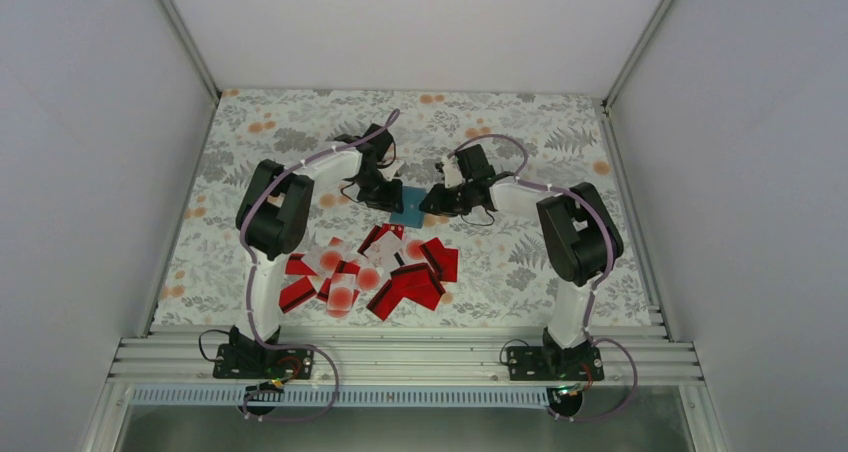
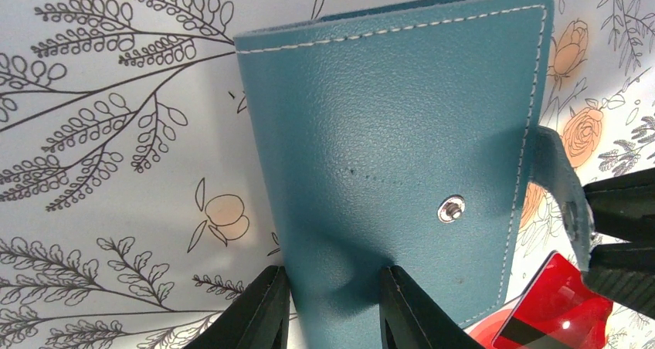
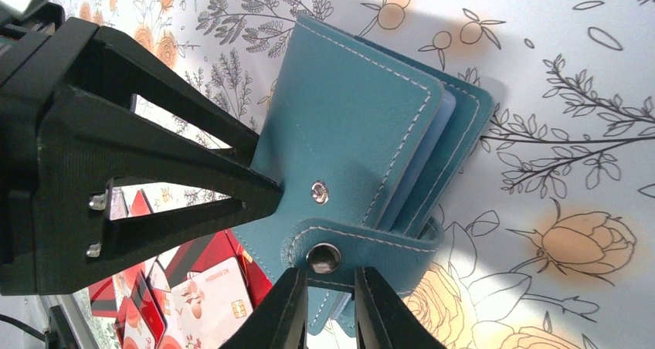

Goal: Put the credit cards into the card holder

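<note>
Two-handed, gripped the holder (image 2: 386, 133): clamped its left edge in the left pincer (image 2: 332, 299) and pinched the tab (image 3: 378, 245), at its snap, in the right pincer (image 3: 328, 291). Carried no card in either. Found the snap undone and the inner leaves slightly fanned.

Judged the tab hold thin. Could slip off the snap under any pull, or drag the whole holder out of the left clamp instead of swinging the cover open. Feared also a sweep into the cards (image 1: 370, 277), heaped toward the desk's near edge, one of them just beside the holder's corner.

Found the holder about mid-desk, just beyond that heap. Worked on a desk (image 1: 540, 132) clothed in a grey-leaf, orange-flower print, boxed by plain white walls (image 1: 400, 22), with a metal rail (image 1: 400, 357) along the near edge.
</note>
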Tool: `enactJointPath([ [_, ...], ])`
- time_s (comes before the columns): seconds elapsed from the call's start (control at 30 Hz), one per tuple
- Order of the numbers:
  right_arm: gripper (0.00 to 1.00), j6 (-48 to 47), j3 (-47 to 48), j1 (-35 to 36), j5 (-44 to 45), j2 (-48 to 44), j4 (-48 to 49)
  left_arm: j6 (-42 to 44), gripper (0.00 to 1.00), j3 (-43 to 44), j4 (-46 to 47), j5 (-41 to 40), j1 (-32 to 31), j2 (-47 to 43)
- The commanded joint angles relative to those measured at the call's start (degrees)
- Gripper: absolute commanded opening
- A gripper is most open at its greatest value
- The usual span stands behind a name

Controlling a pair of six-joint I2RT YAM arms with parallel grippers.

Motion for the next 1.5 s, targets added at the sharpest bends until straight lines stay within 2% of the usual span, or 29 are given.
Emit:
enactJointPath([
  [0.0, 0.18, -0.23, 1.19, -1.12, 0.08, -0.28, 1.41, 1.27, 0.31, -0.36, -2.52, -3.09, -0.72, 3.37],
  [0.2, 0.20, -0.41, 1.12, -2.23, -1.46, 0.20, 1.70, 1.28, 0.31, 0.05, -2.86, -3.40, -0.79, 3.66],
  [0.6, 0.19, 0.56, 1.99, -2.25, -3.43, 3.12, 3.66, 1.18, 0.31, 2.51, -4.74, -6.14, -2.05, 4.71],
  [1.47, 0.17, 3.37, 1.77, -2.16, -7.01, 5.66, 7.64, 1.38, 0.31, 7.15, -7.71, -6.55, -3.36, 7.69],
])
